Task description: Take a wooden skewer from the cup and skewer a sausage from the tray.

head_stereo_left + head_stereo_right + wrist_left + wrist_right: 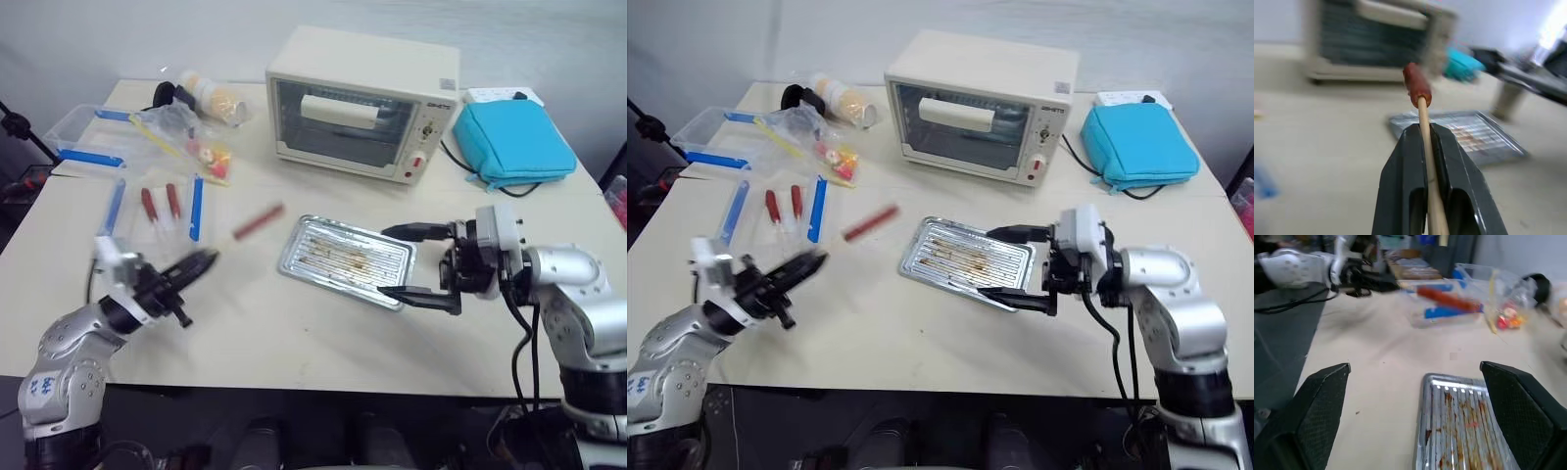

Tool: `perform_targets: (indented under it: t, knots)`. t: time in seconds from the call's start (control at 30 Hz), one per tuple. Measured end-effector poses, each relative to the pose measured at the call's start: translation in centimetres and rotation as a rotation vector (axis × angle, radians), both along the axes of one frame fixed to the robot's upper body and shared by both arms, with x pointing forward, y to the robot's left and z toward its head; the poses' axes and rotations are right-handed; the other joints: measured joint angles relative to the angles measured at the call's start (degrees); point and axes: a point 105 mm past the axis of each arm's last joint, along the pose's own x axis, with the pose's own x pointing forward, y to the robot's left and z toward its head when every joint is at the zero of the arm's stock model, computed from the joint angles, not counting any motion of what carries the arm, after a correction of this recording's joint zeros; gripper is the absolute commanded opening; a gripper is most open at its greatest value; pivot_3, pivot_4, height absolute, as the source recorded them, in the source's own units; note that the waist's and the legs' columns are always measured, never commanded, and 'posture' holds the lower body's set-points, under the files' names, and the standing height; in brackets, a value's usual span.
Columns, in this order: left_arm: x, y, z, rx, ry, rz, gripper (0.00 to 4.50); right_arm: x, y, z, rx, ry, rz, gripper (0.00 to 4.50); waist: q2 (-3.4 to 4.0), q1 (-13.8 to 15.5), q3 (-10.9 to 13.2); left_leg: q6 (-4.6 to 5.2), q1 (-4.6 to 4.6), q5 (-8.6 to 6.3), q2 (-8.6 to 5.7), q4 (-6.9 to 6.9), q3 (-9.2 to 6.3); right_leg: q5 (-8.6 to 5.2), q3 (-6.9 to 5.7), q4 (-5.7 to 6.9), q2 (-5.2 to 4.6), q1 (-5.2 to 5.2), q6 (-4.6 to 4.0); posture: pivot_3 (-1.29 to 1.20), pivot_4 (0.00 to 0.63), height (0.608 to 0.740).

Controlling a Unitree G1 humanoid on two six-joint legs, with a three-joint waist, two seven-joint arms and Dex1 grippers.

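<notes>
The sausage [1417,86] sits impaled on the tip of the wooden skewer [1427,161], clear of the table; in the left eye view it appears as a blurred red streak [258,222] left of centre, between the bagged goods and the tray [345,260]. The left gripper [1431,142] has its two black fingers clamped tight on the skewer shaft, which runs up between them to the sausage. In the left eye view this gripper [191,266] is at lower left, aimed toward the centre of the frame.

The tray lies at centre frame, streaked brown, with no sausage visible on it. The right gripper [416,262] is at right of centre, its jaws spread wide and holding nothing, one finger over the tray's right edge and the other at its lower right corner.

A cream toaster oven [364,103] stands at upper centre, a teal pouch [512,142] at upper right. Two red sausages in a clear container [159,206] lie at left.
</notes>
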Motion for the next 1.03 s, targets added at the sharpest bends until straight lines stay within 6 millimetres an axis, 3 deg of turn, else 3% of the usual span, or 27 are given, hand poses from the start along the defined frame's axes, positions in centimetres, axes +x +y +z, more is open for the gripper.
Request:
perform_targets:
  t: [0.13, 0.23, 0.37, 0.47, 0.6, 0.73, 0.87, 1.03]
  knots:
    - [1.1, 3.8, 1.4, -0.17, -0.055, 0.369, 0.0, 0.6, -0.8, 0.6, 0.189, -0.052, -0.145, 4.43, 0.0, 0.05, 0.0, -0.02, 0.01, 0.03, -0.04, 0.01, 0.06, 0.01, 0.01, 0.05, 0.1, -0.08, 0.01, 0.0, 0.15, 0.74]
    - [2.5, 5.1, 2.1, -0.2, -0.058, 0.51, 0.0, 0.8, -0.8, 1.4, 0.238, -0.145, -0.218, 4.43, -0.01, 0.06, -0.01, -0.06, 0.08, 0.05, -0.03, -0.01, 0.12, 0.01, -0.01, 0.08, 0.22, -0.08, 0.02, 0.0, 0.15, 0.74]
    - [5.7, 5.8, 1.9, -0.172, -0.015, 0.601, 0.0, 0.5, 0.3, 0.2, 0.219, -0.161, -0.212, 4.43, -0.02, 0.11, -0.01, -0.05, 0.1, 0.06, -0.05, -0.05, 0.32, 0.01, -0.17, 0.27, 0.35, -0.17, 0.03, 0.0, 0.15, 0.74]
    - [7.5, 6.1, 1.7, -0.116, 0.002, 0.638, 0.76, 0.4, 0.8, 0.1, 0.206, -0.183, -0.197, 4.5, -0.03, -0.04, -0.01, -0.02, 0.11, 0.06, -0.03, -0.05, 0.45, 0.02, -0.17, 0.22, 0.35, -0.2, 0.05, 0.0, 0.15, 0.74]
    - [8.2, 6.3, 1.3, -0.091, -0.005, 0.65, 1.99, 0.8, 0.1, 0.0, 0.185, -0.199, -0.218, 4.5, -0.04, -0.06, -0.02, -0.03, 0.14, 0.06, 0.05, -0.15, 0.55, 0.03, -0.19, 0.14, 0.32, -0.22, 0.05, 0.0, 0.15, 0.74]
    - [7.5, 5.0, 2.3, -0.087, -0.077, 0.53, 3.19, 0.7, -0.4, 0.0, 0.155, -0.213, -0.227, 4.5, -0.04, -0.01, -0.01, -0.03, 0.13, 0.06, 0.05, -0.14, 0.56, 0.03, -0.17, 0.13, 0.28, -0.23, 0.05, 0.0, 0.15, 0.74]
    - [5.3, 4.3, 2.5, 0.093, -0.1, 0.36, 3.19, 0.5, -1.3, -1.0, 0.106, -0.186, -0.237, 4.5, -0.05, -0.36, -0.02, -0.05, 0.21, 0.06, 0.1, -0.21, 0.62, 0.02, -0.1, 0.13, 0.32, -0.22, 0.04, 0.0, 0.15, 0.74]
    - [0.8, 2.4, -1.6, 0.501, 0.025, 0.007, 3.19, -0.1, -3.0, -4.1, -0.025, -0.084, -0.195, 4.5, -0.03, -0.66, -0.01, -0.01, 0.58, 0.02, 0.06, -0.43, 0.78, -0.01, 0.1, -0.1, 0.17, 0.01, -0.02, 0.0, 0.15, 0.74]
